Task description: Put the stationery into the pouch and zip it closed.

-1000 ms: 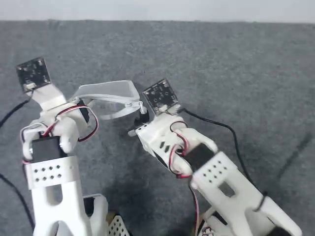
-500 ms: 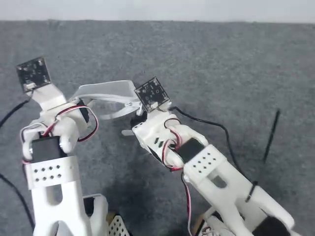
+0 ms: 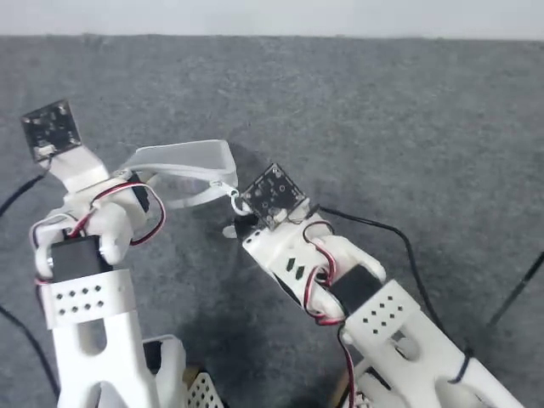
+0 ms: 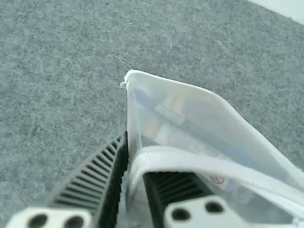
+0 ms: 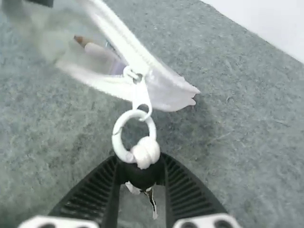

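A translucent white pouch [image 3: 183,166] hangs off the grey carpet between the two arms. Pens and a pencil [image 5: 84,42] show through its wall [image 4: 190,123]. My left gripper [image 4: 135,161] is shut on one edge of the pouch, its black ribbed fingers [image 4: 102,166] pinching the white zipper band. My right gripper [image 5: 141,173] is shut on the white ball of the zipper pull, under the ring [image 5: 134,135]. The ring links to the slider [image 5: 134,76], which sits near the pouch's end corner. From above, the right gripper [image 3: 238,217] is just in front of the pouch's right end.
Grey carpet [image 3: 382,110] covers the table, with open room to the right and behind the pouch. A black cable [image 3: 399,238] trails over the right arm. The arms' white bases [image 3: 170,365] stand at the near edge.
The right arm moved only a little, and its gripper closed on the zipper pull. The left arm shifted slightly left, still holding the pouch.
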